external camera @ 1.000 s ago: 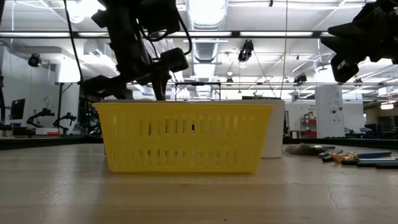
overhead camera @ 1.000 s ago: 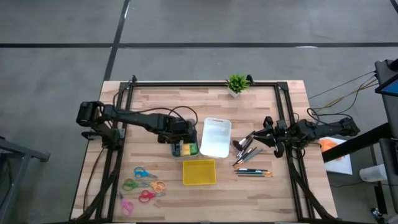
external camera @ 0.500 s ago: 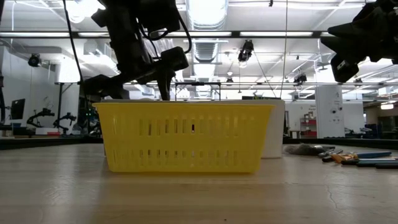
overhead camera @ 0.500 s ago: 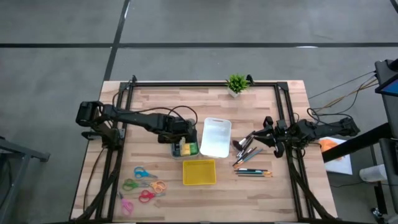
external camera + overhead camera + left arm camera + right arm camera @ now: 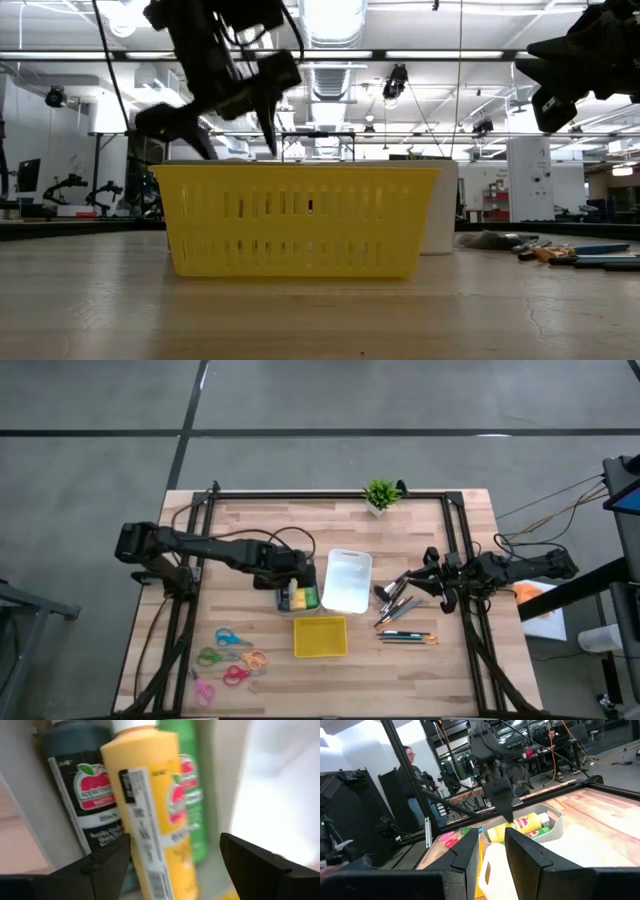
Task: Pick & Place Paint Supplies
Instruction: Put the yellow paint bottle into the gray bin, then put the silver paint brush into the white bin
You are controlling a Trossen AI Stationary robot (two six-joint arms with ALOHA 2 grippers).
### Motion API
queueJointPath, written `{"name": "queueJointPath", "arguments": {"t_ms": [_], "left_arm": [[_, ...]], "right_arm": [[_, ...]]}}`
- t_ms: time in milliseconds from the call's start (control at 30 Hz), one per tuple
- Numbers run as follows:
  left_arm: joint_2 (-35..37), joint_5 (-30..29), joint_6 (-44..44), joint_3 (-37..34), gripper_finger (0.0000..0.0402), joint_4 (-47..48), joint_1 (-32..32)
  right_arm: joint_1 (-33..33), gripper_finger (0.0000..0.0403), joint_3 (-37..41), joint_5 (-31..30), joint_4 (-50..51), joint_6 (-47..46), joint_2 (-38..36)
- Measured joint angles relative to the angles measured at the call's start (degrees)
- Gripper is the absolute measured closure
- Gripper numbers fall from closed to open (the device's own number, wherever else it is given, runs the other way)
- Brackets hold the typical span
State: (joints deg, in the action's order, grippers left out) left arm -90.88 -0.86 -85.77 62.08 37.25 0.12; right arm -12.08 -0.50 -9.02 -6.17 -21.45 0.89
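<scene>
Left gripper [image 5: 297,582], fingers spread and empty, hangs over the small grey bin [image 5: 297,599] at frame centre holding the yellow plastic paint bottle [image 5: 150,805]. Best lifted straight clear. Right gripper [image 5: 418,582], slightly parted, waits by the dark-handled brushes [image 5: 398,600].

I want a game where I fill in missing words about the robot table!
1. The left claw hangs with its fingers ____ above the paint bottles.
2. The yellow paint bottle lies between the green bottle and the ____ bottle.
3. The scissors lie to the ____ of the yellow basket in the high view.
4. The little green ____ stands at the table's far edge.

Missing words: open; dark; left; plant
</scene>
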Motion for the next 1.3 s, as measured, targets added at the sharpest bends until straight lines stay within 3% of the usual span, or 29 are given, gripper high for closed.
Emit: {"name": "queueJointPath", "arguments": {"t_ms": [400,633,833,1067,1200,1300], "left_arm": [[13.61,-9.75,2.20,-0.17,0.0096,2.66,0.02],[16.95,-8.95,-2.22,-0.24,0.0096,9.31,-0.60],[18.68,-8.73,-19.40,-0.24,0.0096,18.22,-4.04],[18.93,-8.61,-38.92,-0.24,0.0096,24.90,-13.62],[18.93,-10.56,-41.24,-0.24,0.0096,25.00,-17.15],[18.93,-11.81,-37.59,-0.26,0.0096,24.59,-17.90]], "right_arm": [[-0.02,0.0309,-0.01,-0.02,0.00,0.00,0.02],[0.00,0.0309,0.01,-0.02,-0.02,0.00,0.02],[-0.02,0.0309,0.01,-0.01,0.01,0.01,0.00],[-0.01,0.0309,0.01,-0.02,0.00,0.00,0.00],[-0.02,0.0309,-0.01,0.00,0.00,0.00,0.00],[-0.02,0.0309,0.01,-0.02,0.00,0.00,0.00]]}}
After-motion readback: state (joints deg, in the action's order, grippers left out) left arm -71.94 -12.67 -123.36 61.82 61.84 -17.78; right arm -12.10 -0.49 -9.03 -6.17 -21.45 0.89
